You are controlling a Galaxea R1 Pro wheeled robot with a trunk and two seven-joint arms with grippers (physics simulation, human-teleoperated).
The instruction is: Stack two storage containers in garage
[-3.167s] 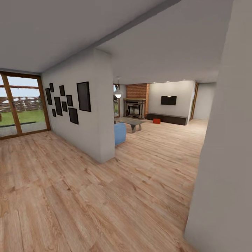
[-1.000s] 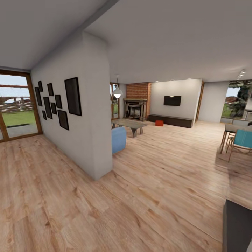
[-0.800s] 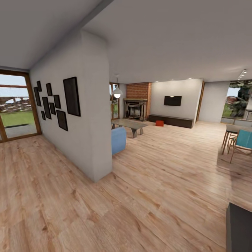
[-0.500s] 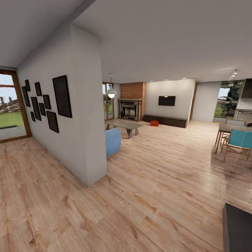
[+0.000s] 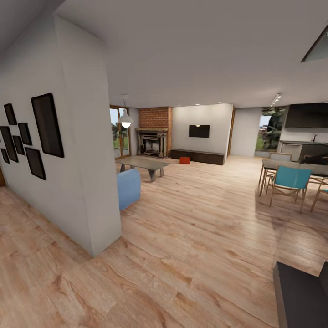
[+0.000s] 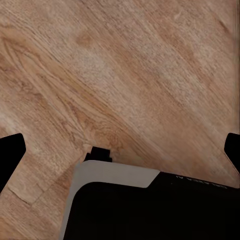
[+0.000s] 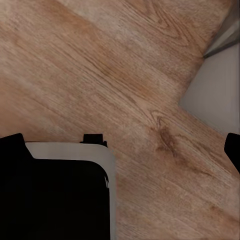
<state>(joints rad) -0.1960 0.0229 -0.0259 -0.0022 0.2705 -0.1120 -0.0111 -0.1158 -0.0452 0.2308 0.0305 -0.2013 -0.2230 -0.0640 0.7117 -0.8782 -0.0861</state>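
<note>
Far across the living room, a small orange-red storage container (image 5: 184,160) sits on the light wood plank floor (image 5: 200,214) in front of the long low dark bench (image 5: 198,156). At this distance I cannot tell whether it is one bin or two. The black wall screen (image 5: 199,131) hangs above the bench, with the brick fireplace (image 5: 155,136) to its left. In the left wrist view, my left gripper (image 6: 121,152) is open over bare wood floor, its dark fingertips (image 6: 10,155) far apart. My right gripper (image 7: 122,147) is likewise open and holds nothing.
A white partition wall (image 5: 68,150) with black frames stands close on the left. A blue armchair (image 5: 128,187) and a grey coffee table (image 5: 143,164) lie beyond it. A dining table with teal chairs (image 5: 289,180) is on the right, and a dark block (image 5: 300,291) at the lower right.
The camera has moved forward and turned, so the partition wall is nearer at the left and the dining area has come into view. The orange-red container has stayed by the bench.
</note>
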